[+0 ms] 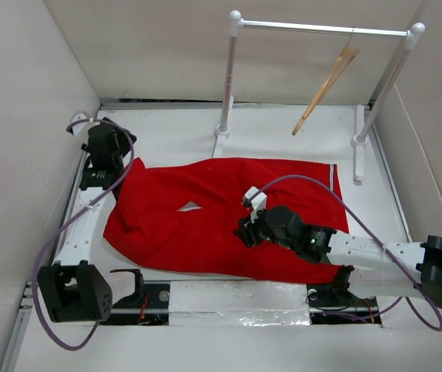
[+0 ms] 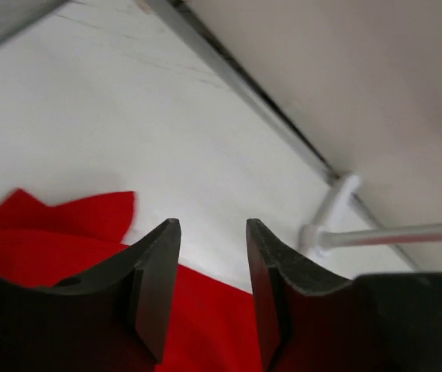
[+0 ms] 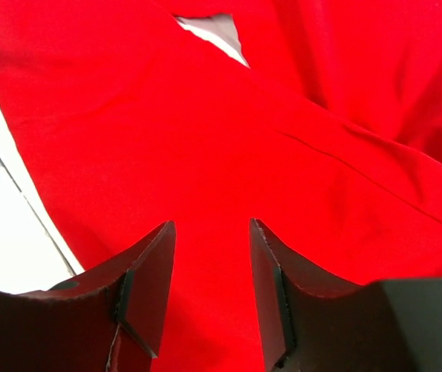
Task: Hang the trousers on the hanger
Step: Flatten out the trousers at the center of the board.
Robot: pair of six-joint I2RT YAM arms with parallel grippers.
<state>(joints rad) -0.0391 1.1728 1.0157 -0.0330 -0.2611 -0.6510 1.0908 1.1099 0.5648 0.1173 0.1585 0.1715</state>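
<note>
The red trousers (image 1: 205, 209) lie flat across the middle of the table, waistband with a thin stripe to the right. The wooden hanger (image 1: 326, 89) hangs by its hook from the white rail at the back right. My left gripper (image 1: 97, 174) is open and empty at the trousers' left edge; the left wrist view shows red cloth (image 2: 205, 325) under the open jaws (image 2: 212, 232). My right gripper (image 1: 246, 231) is open and empty just above the trousers' middle; the right wrist view shows red cloth (image 3: 205, 155) filling the frame between its jaws (image 3: 212, 232).
The white clothes rail (image 1: 322, 29) stands on two posts at the back, its base also in the left wrist view (image 2: 337, 209). White walls close in the table on the left, right and back. A metal strip (image 1: 236, 298) runs along the near edge.
</note>
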